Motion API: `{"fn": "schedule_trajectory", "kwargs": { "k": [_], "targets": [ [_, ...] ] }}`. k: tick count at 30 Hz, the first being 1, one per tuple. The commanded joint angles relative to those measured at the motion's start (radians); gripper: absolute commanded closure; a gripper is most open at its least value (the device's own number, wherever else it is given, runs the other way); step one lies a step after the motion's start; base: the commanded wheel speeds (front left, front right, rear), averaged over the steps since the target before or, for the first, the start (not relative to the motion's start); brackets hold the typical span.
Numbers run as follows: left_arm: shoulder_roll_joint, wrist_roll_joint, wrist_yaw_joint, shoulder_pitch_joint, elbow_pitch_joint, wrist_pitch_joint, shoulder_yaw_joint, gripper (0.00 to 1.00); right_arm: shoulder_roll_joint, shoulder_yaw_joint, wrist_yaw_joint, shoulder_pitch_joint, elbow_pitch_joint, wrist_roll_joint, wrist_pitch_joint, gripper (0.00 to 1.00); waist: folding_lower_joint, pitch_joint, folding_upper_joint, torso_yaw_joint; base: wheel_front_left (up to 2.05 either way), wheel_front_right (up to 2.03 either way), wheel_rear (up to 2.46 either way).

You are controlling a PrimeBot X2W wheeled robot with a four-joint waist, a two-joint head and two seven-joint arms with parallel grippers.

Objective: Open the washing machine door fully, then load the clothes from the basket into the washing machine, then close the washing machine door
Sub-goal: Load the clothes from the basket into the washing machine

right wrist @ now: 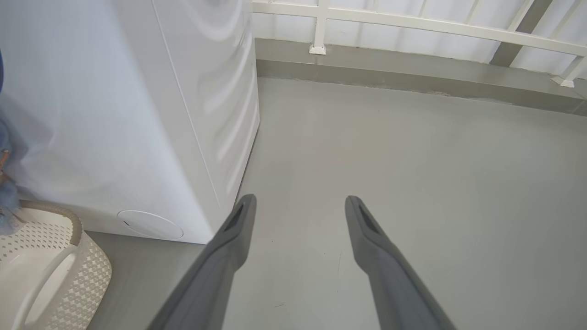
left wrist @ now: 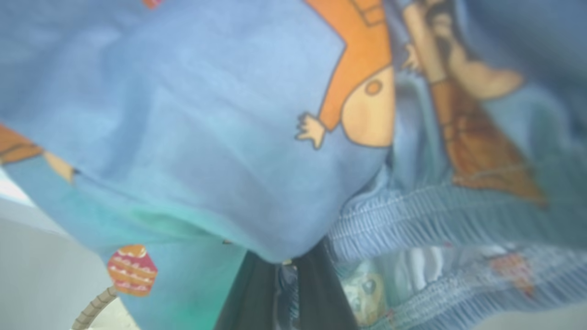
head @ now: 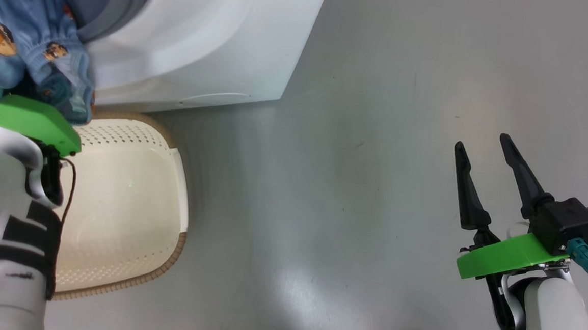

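Note:
My left gripper (left wrist: 285, 279) is shut on the clothes (head: 31, 31), a bunch of light blue fabric with orange prints that drapes over its dark fingers (left wrist: 316, 293). The bunch hangs above the far end of the cream basket (head: 122, 210), right in front of the washing machine's (head: 205, 37) grey-blue door seal (head: 125, 1). The basket's inside looks bare. The washing machine door is out of view. My right gripper (head: 482, 141) stands open over the floor, well to the right, with nothing between its fingers (right wrist: 229, 238).
Grey floor (head: 364, 189) stretches right of the machine and basket. In the right wrist view, the machine's side wall (right wrist: 137, 114), its round lower cap (right wrist: 149, 224) and the basket's handle (right wrist: 69, 275) are to the left. A white railing (right wrist: 412, 23) runs along the back.

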Motion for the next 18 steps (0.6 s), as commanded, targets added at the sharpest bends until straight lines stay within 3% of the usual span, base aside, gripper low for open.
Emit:
{"fn": "schedule_trajectory", "kwargs": {
  "k": [1,10,18],
  "targets": [
    [0.054,0.015,-0.007,0.004,-0.067,-0.016,0.014,1.00,0.000,0.019,0.002,0.000,-0.016,0.009,-0.011,0.00,0.0000,-0.009,0.0000,0.003,0.00,0.00,0.00],
    [0.058,0.058,-0.015,0.125,-0.268,-0.017,0.008,1.00,0.000,0.017,0.002,0.010,-0.002,0.016,-0.017,0.00,0.0000,-0.035,0.0000,0.018,0.00,0.00,0.00],
    [0.067,0.098,-0.009,0.228,-0.539,-0.017,0.009,1.00,0.000,0.012,0.002,0.017,-0.001,0.017,-0.019,0.00,0.0000,-0.040,0.0000,0.030,0.00,0.00,0.00]
  ]
}}
